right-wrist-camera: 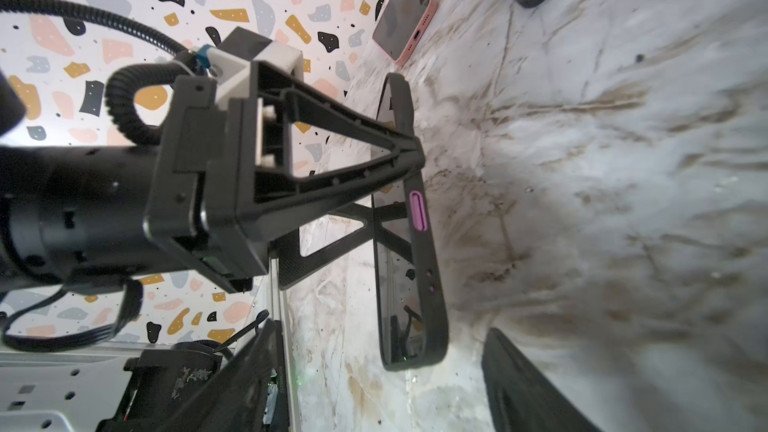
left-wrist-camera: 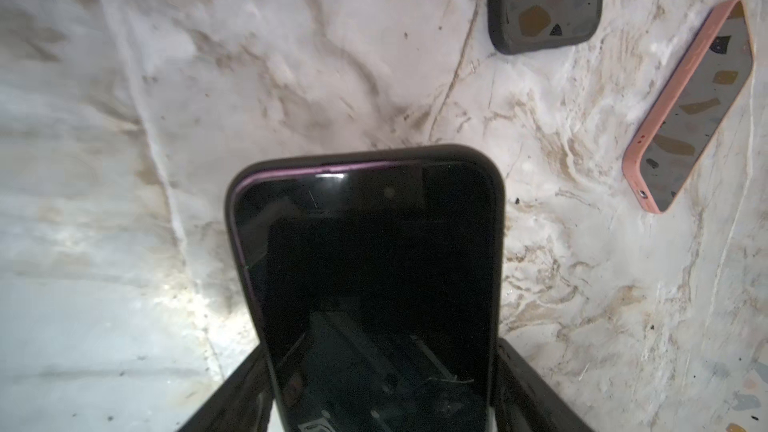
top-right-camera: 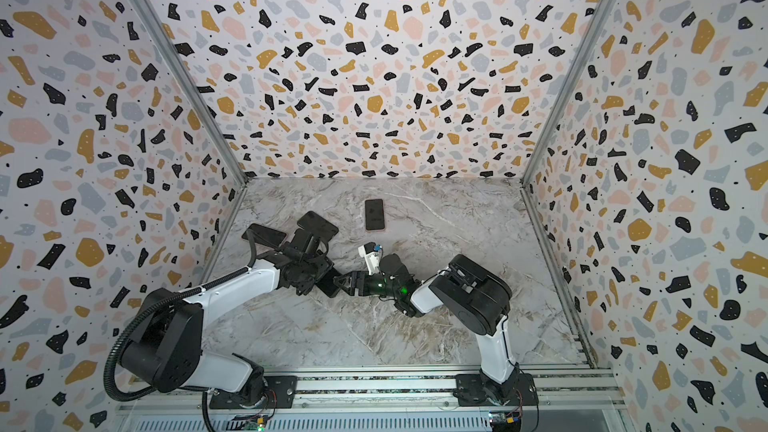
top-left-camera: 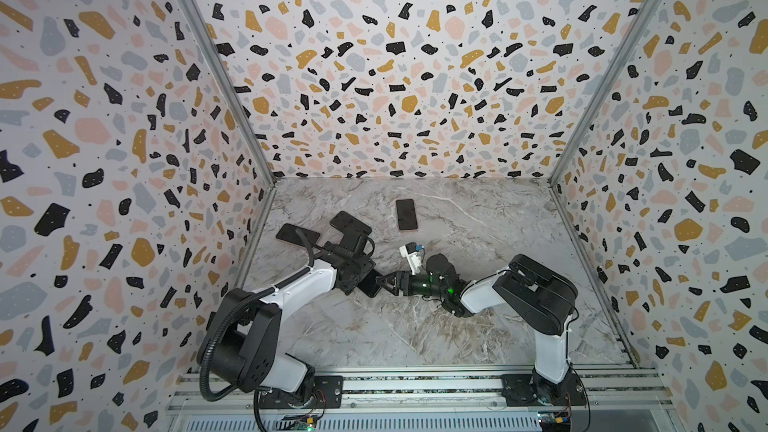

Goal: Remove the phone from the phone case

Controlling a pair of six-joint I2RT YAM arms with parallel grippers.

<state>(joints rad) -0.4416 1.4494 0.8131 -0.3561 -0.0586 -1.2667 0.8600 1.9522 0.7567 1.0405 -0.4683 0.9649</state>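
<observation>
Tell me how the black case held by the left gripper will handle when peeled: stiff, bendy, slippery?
The black case looks matte, so probably grippy rather than slippery. Its lip bares the purple phone edge at one corner, hinting it flexes.

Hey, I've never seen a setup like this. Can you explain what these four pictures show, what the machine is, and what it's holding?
The machine is two white-and-black robot arms mounted at the near edge of a marble-patterned tabletop, inside speckled walls. The two wide pictures look down from overhead and show nearly the same view. The other two come from a camera on each arm's wrist. The left gripper is clamped on a dark phone in a black case. The right gripper has its jaws open around that phone's free end. Three more phones lie flat: a pink-cased phone farther back, and a black-cased phone and another dark-screened phone beside the left arm.
</observation>
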